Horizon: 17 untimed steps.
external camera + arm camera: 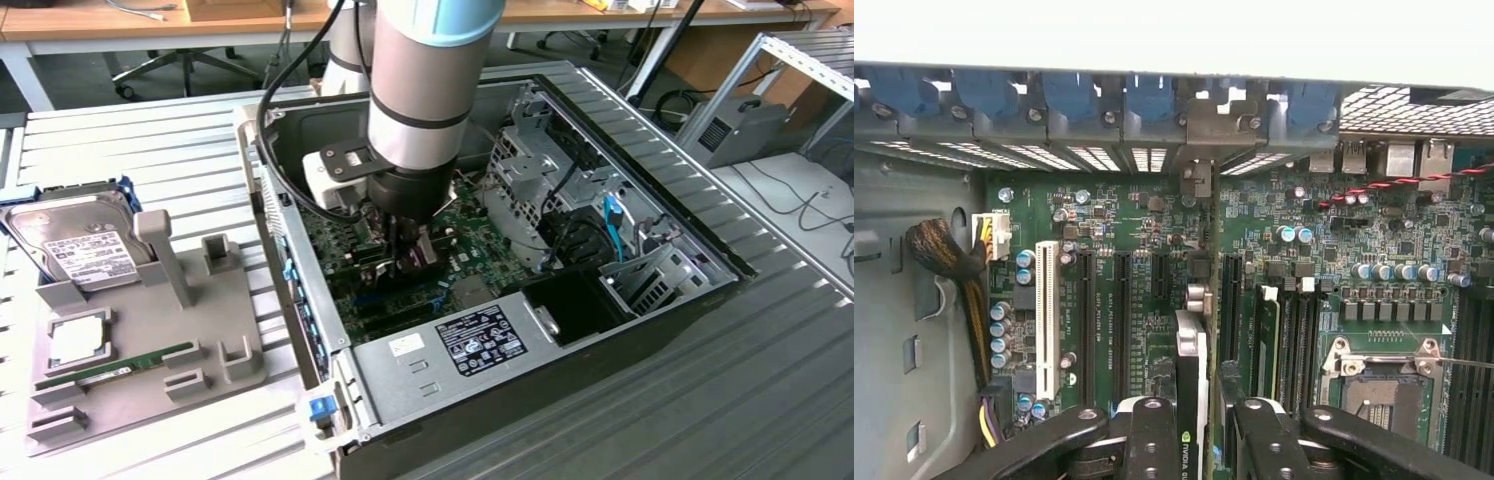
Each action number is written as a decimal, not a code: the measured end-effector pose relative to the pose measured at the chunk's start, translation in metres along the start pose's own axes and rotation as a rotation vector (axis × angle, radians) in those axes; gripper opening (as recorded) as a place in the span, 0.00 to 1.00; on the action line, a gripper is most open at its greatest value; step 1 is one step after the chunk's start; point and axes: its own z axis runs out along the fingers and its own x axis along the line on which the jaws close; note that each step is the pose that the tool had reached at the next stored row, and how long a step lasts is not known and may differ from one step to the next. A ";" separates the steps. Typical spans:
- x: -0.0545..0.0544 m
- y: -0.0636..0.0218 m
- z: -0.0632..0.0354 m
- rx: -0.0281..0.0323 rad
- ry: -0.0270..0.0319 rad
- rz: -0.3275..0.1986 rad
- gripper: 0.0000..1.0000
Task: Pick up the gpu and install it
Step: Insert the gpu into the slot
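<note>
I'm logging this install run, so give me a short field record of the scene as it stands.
arm: reaching down into the open computer case
gripper: shut on the gpu
gpu: held edge-on over the motherboard, in line with the expansion slots; seating cannot be judged
holder tray: at the exterior view's left, beside the case
on tray: hard drive, RAM stick

From the exterior view I can't make out the gpu [416,252]; the arm [424,90] covers most of it. On the wrist view the gripper [1199,440] is cut off by the frame's edge, and the card's seating in its slot is hidden from me.
</note>
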 end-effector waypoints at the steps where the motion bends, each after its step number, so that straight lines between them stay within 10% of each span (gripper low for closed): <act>1: 0.000 0.0000 0.0000 0.0000 0.0000 0.000 0.27; 17: 0.000 0.0021 0.0024 0.0013 0.0005 0.029 0.27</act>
